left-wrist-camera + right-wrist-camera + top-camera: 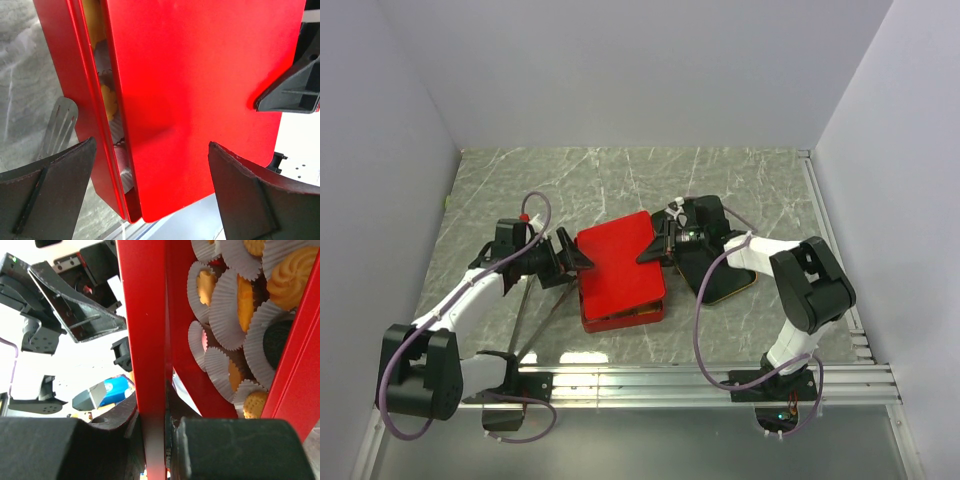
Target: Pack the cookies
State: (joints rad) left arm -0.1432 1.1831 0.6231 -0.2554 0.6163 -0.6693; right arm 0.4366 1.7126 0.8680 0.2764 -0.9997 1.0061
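A red lid (618, 262) hangs tilted over the red box (625, 318) at the table's middle. My right gripper (655, 252) is shut on the lid's right edge; in the right wrist view that edge (150, 340) runs between the pinched jaws of the gripper (167, 425). Orange cookies (290, 270) sit in white paper cups inside the box. My left gripper (582, 262) stands open at the lid's left edge. In the left wrist view the lid (200, 90) lies between the spread fingers (55, 185), and a cookie (109, 102) shows through the gap.
Metal tongs (525, 310) lie on the marble table left of the box, their flat tip (59, 125) next to the box wall. A dark tray with an orange rim (725, 285) lies under the right arm. White walls close in three sides.
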